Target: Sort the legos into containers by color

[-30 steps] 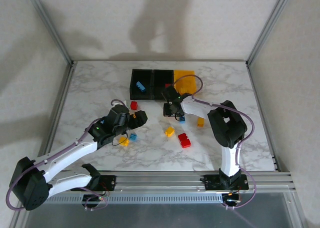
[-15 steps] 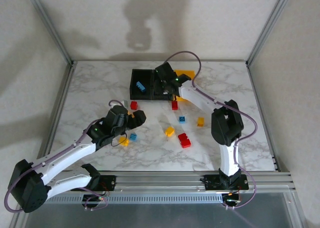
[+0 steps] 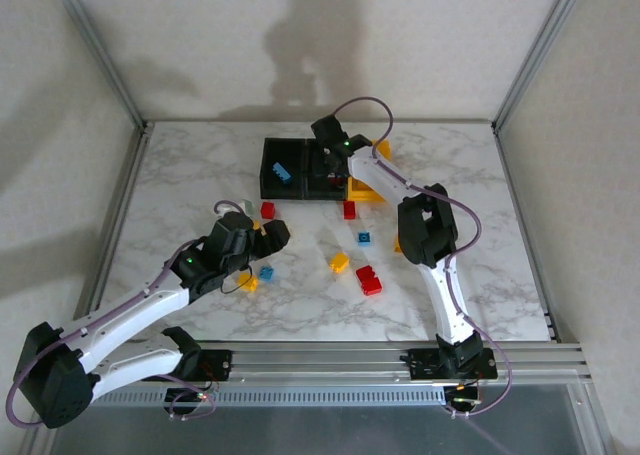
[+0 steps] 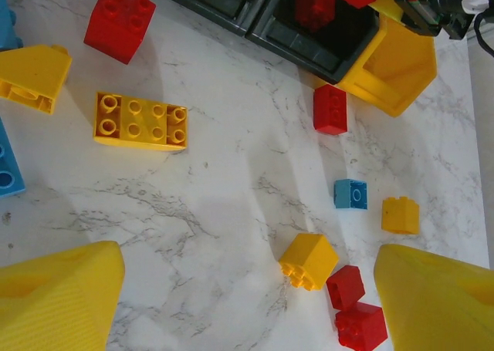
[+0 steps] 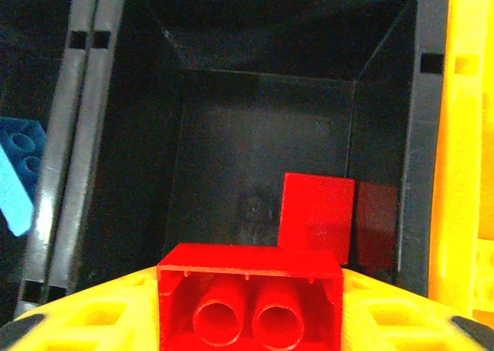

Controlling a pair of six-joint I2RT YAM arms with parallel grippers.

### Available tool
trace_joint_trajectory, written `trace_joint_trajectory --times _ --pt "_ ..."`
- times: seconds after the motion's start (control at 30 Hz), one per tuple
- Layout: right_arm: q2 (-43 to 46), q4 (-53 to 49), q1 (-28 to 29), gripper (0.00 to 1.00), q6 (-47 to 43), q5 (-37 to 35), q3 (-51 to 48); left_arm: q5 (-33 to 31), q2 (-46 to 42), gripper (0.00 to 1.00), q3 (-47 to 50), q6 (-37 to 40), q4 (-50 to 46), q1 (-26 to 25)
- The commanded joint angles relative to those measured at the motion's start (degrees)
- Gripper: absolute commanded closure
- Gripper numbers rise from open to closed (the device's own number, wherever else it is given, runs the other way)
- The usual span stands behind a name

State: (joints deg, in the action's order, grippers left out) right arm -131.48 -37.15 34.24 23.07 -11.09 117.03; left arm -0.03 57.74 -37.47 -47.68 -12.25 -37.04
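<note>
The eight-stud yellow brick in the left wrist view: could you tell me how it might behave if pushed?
The yellow brick looks like hard moulded plastic, so probably stiff and light. It lies flat, studs up, so it should slide rather than tip or roll. The marble tabletop looks smooth, so it may skid easily.

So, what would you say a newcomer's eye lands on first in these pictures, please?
Probably the red brick clamped in the right gripper, poised over the middle black bin, where another red piece already lies. Next, the open left gripper hanging above loose bricks in red, yellow and blue scattered on the marble table.
</note>
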Motion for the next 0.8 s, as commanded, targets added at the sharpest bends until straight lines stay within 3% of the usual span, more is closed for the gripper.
trace_joint_trajectory --times 0.0,0.6,0.77 --pt "-2.0 -1.3 0.1 0.52 -1.2 -0.4 2.5 -1.2 -0.3 0.16 0.4 -0.3 -0.6 -0.1" --pt "-6.9 -0.7 0.0 0.49 -1.2 0.6 6.2 -1.4 -1.0 0.16 0.2 -0.4 -1.5 -0.1" --pt "-7.1 -0.3 0.0 0.44 -0.9 0.5 6.3 -1.4 -1.0 0.16 0.2 -0.5 -1.5 -0.1"
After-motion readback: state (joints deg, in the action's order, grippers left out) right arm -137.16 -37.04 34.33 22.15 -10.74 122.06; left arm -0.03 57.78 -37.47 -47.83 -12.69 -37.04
